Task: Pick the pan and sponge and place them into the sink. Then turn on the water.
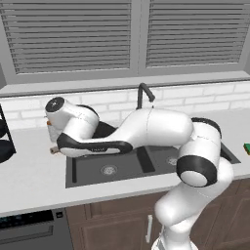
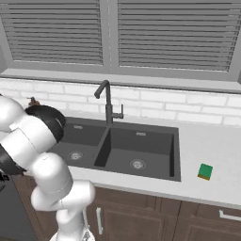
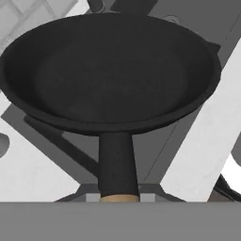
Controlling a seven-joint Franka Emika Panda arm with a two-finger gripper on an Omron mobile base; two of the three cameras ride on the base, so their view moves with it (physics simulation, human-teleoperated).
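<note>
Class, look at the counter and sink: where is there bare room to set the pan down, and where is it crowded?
Both basins of the sink lie bare around their drains. Open counter runs right of the sink, apart from the sponge near its front edge. It is crowded at the sink's left end, where the arm holds the pan by its handle, near the dark rack.

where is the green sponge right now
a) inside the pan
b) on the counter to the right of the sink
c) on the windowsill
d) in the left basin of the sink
b, the sponge lies flat on the light counter, apart from the right rim of the sink; both basins are bare and the pan has nothing in it.
</note>
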